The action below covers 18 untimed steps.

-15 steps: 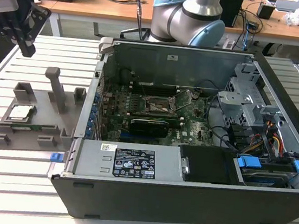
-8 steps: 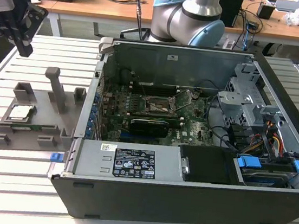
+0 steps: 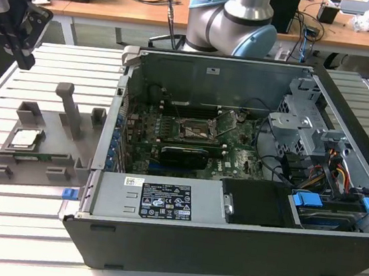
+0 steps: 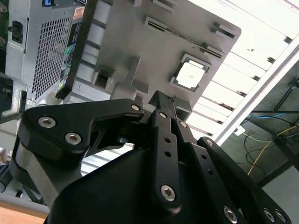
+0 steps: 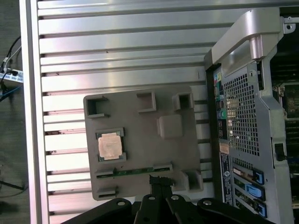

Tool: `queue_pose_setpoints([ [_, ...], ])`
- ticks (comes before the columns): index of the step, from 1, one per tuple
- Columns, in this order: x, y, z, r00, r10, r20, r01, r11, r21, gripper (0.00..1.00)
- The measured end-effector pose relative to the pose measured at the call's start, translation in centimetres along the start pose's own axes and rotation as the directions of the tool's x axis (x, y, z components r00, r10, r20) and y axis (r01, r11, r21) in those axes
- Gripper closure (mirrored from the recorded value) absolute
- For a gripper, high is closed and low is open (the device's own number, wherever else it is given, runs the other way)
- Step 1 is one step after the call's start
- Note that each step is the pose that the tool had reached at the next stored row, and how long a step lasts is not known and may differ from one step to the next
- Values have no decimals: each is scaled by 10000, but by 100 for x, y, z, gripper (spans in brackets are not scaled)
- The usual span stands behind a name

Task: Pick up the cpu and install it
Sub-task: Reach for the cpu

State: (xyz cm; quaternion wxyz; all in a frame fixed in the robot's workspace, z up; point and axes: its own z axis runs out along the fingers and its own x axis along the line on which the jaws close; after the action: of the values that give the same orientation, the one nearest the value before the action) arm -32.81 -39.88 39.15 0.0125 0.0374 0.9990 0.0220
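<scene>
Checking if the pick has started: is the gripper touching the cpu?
Apart. In the exterior view the gripper hangs well above the cpu, which lies in the grey fixture plate, with open space between them.

Exterior view looks wide; both wrist views, probably overhead, share the plate (image 5: 140, 140) (image 4: 135, 37).

The Universal Robots arm (image 3: 234, 16) shows a grey joint housing with a light-blue cap at the upper middle of the exterior view. The gripper (image 3: 26, 59) hangs at the exterior view's upper left. It is black, with its tip directed downward. In both wrist views the gripper body consists of black linkage bars (image 5: 154, 205) fastened with silver screws (image 4: 167, 191). The fingers (image 4: 164, 135) converge to one narrow tip, and the tips lie against each other.
</scene>
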Motion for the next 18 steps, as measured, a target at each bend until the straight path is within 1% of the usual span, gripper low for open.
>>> queue_pose_setpoints([
  [18, 142, -11, -2, 10000, 0, 0, 0, 10000, 0, 89],
])
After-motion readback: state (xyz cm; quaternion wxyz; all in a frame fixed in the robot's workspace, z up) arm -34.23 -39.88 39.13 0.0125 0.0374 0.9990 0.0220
